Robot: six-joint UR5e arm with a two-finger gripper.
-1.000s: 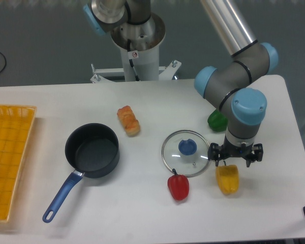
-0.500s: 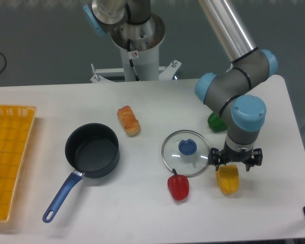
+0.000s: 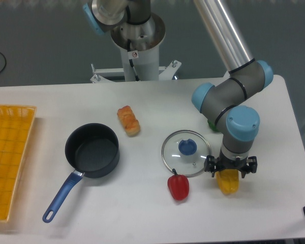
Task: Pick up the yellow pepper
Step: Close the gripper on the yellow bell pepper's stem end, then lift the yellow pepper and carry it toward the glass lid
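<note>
Yellow pepper (image 3: 228, 183): glossy, on the white table (image 3: 142, 213), right-front area, just right of the glass lid's rim and right of the red pepper. Upper part covered by the gripper; lower body visible.
Gripper (image 3: 230, 170): directly over the yellow pepper's top, black body pointing straight down, fingers straddling the pepper on its left and right. Contact not resolvable from this angle; the fingers are spread, not pinching it.
Arm (image 3: 229, 101): grey links with blue joint caps, comes in from top centre, wrist stacked above the gripper.
Glass lid (image 3: 186, 153): flat on the table, blue knob at centre, just left of the gripper.
Red pepper (image 3: 178, 186): touching or just below the lid's lower rim, near the yellow one but apart from it.
Green pepper (image 3: 212, 123): mostly hidden behind the arm's elbow, only a sliver showing.
Bread roll (image 3: 128, 120): mid-table, between pot and lid, further back.
Pot (image 3: 92, 150): dark, open, blue handle pointing front-left.
Yellow basket (image 3: 7, 157): at the left edge of the table, cut off by the frame.
</note>
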